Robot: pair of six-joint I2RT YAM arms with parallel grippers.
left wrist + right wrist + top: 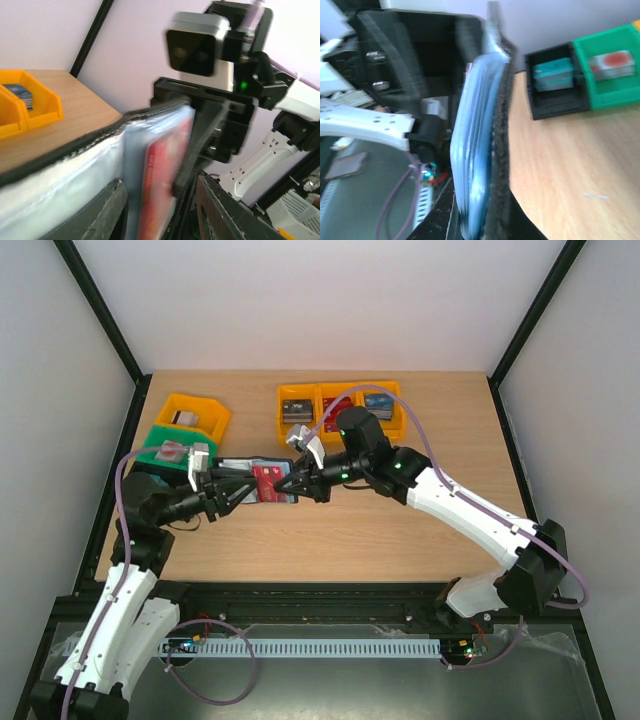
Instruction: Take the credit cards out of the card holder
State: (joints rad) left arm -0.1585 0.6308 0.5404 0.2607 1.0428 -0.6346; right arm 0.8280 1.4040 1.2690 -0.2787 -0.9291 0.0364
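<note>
Overhead view: 2 robot arms meet left of centre above a wooden desk (400, 530), with a black card holder (243, 471) between them. The left tool (236, 492) is part open around the holder's left end. The right tool (299, 482) is pressed together on its right end, with 1 finger (200, 145) lying across a red credit card (266, 481) tucked in a grey-blue pocket. Whether that tool grips the card alone or the holder's edge as well cannot be told. The holder lies open with its pocketed face turned up toward the overhead camera, and its long axis runs left to right across the frame, from 1 tool to the other. Both wrist views show it edge-on and blurred. The step in hand appears to be drawing out the red card. To do it well, the left tool should hold firm while the right pinches only the card's exposed edge and pulls straight along the pocket without twisting. Catching the pocket wall would drag the whole holder.
</note>
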